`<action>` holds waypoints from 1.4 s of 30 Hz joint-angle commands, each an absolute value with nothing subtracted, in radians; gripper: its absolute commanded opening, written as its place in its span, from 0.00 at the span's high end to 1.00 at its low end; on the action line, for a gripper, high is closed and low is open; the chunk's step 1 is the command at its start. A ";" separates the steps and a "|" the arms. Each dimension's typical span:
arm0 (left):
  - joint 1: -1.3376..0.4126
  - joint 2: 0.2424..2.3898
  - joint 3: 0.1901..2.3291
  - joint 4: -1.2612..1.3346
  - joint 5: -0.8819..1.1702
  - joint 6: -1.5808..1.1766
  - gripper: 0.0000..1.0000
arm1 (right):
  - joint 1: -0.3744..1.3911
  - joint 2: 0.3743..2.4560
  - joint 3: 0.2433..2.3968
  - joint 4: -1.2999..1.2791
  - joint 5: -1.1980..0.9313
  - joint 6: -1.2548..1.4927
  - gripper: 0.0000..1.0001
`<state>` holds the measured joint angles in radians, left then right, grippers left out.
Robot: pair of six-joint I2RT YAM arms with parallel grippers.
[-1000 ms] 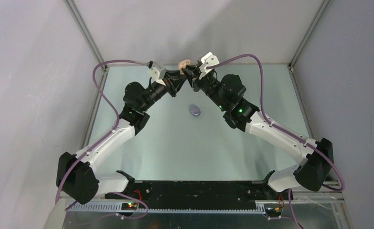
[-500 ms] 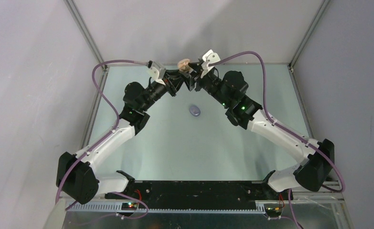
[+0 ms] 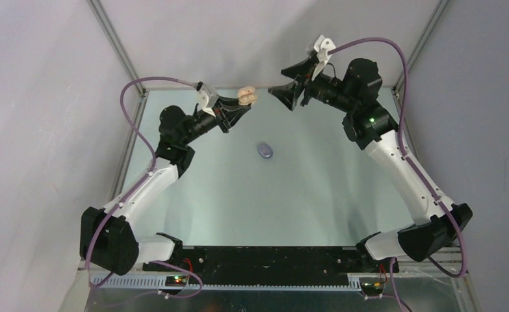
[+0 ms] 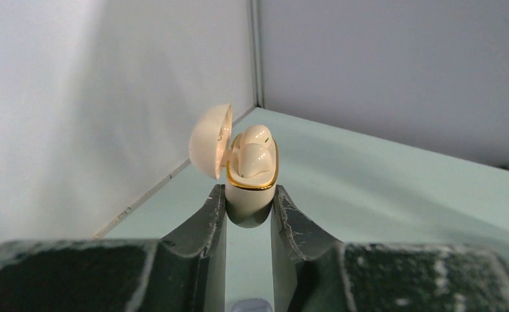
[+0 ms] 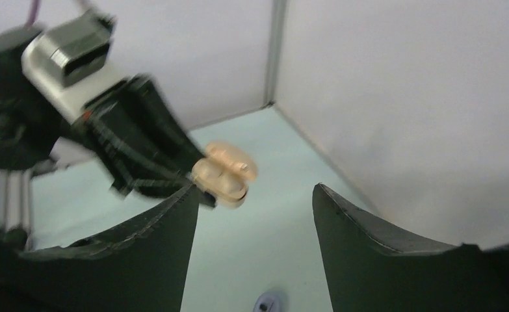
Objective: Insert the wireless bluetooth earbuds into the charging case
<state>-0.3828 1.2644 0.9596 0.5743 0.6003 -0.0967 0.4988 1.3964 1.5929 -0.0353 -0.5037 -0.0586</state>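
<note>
My left gripper point(image 3: 244, 104) is shut on the base of a cream charging case point(image 4: 250, 192) with a gold rim, held up above the back of the table. Its lid point(image 4: 210, 140) is hinged open to the left. Two cream earbuds point(image 4: 255, 153) sit inside the case. My right gripper point(image 3: 284, 94) stands open and empty to the right of the case, apart from it. The right wrist view shows the case point(image 5: 224, 175), blurred, beyond the left finger of the right gripper point(image 5: 255, 188).
A lilac oval case point(image 3: 264, 151) lies shut on the pale green table point(image 3: 316, 188), below and between both grippers. It also shows low in the wrist views: the lilac case point(image 4: 250, 305), point(image 5: 269, 303). Grey walls and metal corner posts point(image 3: 112, 39) close in the back.
The right gripper has opened and pulled back up and to the right, away from the cream case. The left gripper has shifted slightly left, still holding the case.
</note>
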 commanded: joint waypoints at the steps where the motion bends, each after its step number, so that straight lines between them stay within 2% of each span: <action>1: -0.323 1.265 0.997 0.555 0.878 -0.064 1.00 | 0.482 1.414 1.640 -0.274 -0.823 -0.234 0.28; 5: -0.302 1.257 0.992 0.445 1.010 0.056 1.00 | 0.476 1.508 1.740 -0.482 -0.973 -0.378 0.25; 11: -0.297 1.246 1.008 0.296 1.036 0.226 1.00 | 0.492 1.607 1.782 -0.544 -0.990 -0.456 0.21; 18: -0.298 1.263 1.025 0.240 1.028 0.263 1.00 | 0.539 1.741 1.908 -0.691 -1.026 -0.562 0.19; 23: -0.297 1.287 1.049 0.240 0.968 0.194 1.00 | 0.561 1.742 1.909 -0.698 -1.016 -0.587 0.19; 27: -0.292 1.311 1.049 0.325 0.909 0.006 1.00 | 0.573 1.700 1.869 -0.709 -0.953 -0.657 0.19; 33: -0.292 1.359 1.044 0.359 0.870 -0.193 1.00 | 0.575 1.605 1.758 -0.589 -0.716 -0.627 0.20; 37: -0.288 1.424 1.036 0.332 0.870 -0.268 1.00 | 0.567 1.511 1.583 -0.480 -0.488 -0.591 0.17; 40: -0.281 1.470 1.012 0.257 0.894 -0.239 0.99 | 0.496 1.435 1.470 -0.458 -0.398 -0.493 0.16; 42: -0.275 1.512 1.010 0.184 0.893 -0.241 0.97 | 0.432 1.388 1.394 -0.480 -0.409 -0.406 0.06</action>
